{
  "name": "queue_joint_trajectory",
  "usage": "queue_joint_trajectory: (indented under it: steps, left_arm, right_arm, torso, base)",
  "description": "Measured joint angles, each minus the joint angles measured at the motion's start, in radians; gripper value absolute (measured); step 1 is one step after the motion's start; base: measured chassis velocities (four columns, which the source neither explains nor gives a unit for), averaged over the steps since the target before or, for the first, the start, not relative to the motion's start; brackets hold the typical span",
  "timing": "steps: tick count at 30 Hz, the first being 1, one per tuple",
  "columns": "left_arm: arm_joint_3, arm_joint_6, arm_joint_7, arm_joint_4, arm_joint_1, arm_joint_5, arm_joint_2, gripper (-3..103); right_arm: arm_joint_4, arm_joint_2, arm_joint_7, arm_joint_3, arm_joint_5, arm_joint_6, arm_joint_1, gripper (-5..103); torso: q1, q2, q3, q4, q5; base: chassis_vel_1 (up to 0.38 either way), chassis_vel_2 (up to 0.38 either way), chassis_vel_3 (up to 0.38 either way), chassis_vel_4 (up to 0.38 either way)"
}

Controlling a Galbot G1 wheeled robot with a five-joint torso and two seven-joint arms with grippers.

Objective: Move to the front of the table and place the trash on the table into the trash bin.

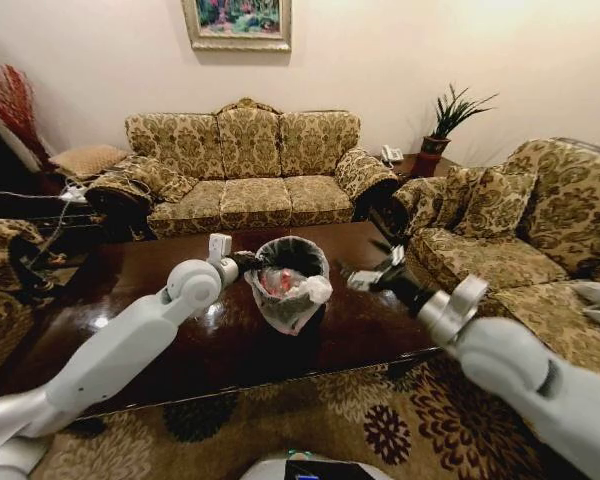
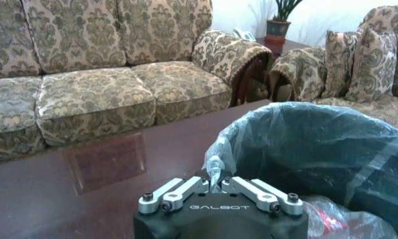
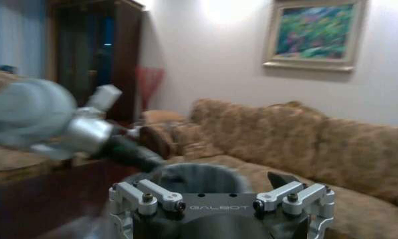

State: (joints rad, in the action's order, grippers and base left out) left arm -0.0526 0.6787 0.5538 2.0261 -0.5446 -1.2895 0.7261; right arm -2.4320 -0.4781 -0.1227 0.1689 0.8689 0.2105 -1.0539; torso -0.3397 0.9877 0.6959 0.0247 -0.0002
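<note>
Trash (image 1: 280, 283) already in trash bin (image 1: 291, 258); table (image 1: 130, 290) bare; left pincer (image 2: 216, 180) together at rim, right pincer (image 3: 222, 191) apart beside bin, holding nothing

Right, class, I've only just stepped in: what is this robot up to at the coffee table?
The robot faces the table, where the trash bin stands with red-and-white trash already inside its liner. The left gripper is shut on the liner at the bin's rim. The right gripper is open beside the bin, holding nothing.
</note>
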Motion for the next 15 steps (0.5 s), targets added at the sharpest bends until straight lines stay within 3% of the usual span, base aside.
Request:
queue_joint_trajectory:
  steps: [11, 15]
  left_arm:
    - [0.001, 0.001, -0.008, 0.0, 0.003, 0.006, -0.004, 4]
    - [0.001, 0.0, -0.013, -0.005, 0.004, 0.013, 0.005, 4]
  right_arm:
    - [0.027, -0.002, 0.08, -0.044, -0.087, 0.011, -0.01, 100]
    - [0.034, 0.004, 0.083, -0.04, -0.114, 0.002, -0.031, 91]
  torso:
    - [0.0, 0.0, 0.0, 0.0, 0.0003]
    - [0.0, 0.0, 0.0, -0.0002, 0.0]
  base:
    - [0.0, 0.0, 0.0, 0.0]
    - [0.0, 0.0, 0.0, 0.0]
